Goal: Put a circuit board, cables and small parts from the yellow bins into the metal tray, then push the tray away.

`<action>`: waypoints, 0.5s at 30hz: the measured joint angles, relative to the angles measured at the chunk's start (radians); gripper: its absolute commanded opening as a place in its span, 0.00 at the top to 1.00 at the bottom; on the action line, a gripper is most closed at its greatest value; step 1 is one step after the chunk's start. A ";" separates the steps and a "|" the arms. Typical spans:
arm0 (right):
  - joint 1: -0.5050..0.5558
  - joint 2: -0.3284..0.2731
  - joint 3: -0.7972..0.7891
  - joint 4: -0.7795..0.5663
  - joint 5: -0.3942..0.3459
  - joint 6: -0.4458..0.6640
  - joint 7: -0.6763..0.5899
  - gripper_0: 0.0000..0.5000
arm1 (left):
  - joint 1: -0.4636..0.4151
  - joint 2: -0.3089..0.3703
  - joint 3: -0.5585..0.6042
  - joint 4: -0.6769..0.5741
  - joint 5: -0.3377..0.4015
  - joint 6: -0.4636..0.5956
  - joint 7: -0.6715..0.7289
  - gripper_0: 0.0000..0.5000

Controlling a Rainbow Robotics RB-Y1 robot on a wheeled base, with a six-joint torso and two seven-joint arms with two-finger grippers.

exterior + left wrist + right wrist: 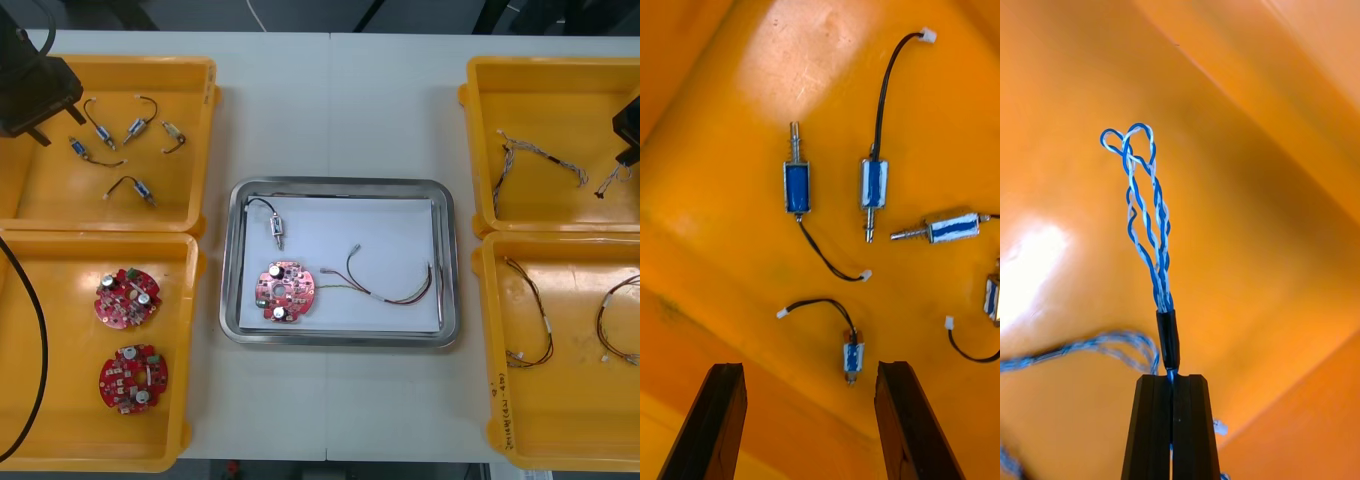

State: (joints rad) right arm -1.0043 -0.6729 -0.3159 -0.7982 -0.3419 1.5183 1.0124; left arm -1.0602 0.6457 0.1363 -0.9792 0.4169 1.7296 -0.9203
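- Small metal parts (pixel 136 127), blue-bodied with black leads, lie scattered in the yellow plastic parts bin (pixel 50 195) at the table's left. The left gripper (pixel 809 366) hangs over them, black fingers spread wide, nothing between. Reads as idle.
- Round red circuit boards (pixel 127 297), two, sit in the adjoining yellow plastic board bin (pixel 60 420).
- Shiny metal tray (pixel 340 185), white-lined, mid-table: holds one round red board (pixel 285 291), one small metal part on a black lead (pixel 276 230), one red and yellow cable (pixel 372 296).
- Right gripper (pixel 1172 377) is over the yellow plastic cable bin (pixel 540 110) at the table's right, fingers pinched on the black sleeve of a twisted blue and white cable (pixel 1146 225).
- Cable's long axis runs straight on from the fingertips, looped end leading. Whether that end is off the bin floor I cannot tell.
- Key relation: tray lies to the robot's left of this gripper, beyond the bin's inner wall; right arm is the nearer. Judgement: cable must clear that wall, then go down on bare white lining beside the red and yellow cable.
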 measured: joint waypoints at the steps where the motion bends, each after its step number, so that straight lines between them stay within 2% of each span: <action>1: 0.000 0.000 0.000 -0.027 0.000 0.026 0.000 1.00 | -0.003 0.000 0.000 0.018 0.000 -0.020 0.000 0.00; 15: 0.003 -0.003 0.031 -0.389 -0.005 0.390 0.029 1.00 | -0.008 0.000 0.000 0.212 0.000 -0.276 -0.112 0.00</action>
State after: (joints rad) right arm -1.0012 -0.6757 -0.2845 -1.1870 -0.3470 1.9084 1.0417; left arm -1.0685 0.6456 0.1363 -0.7677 0.4167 1.4536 -1.0324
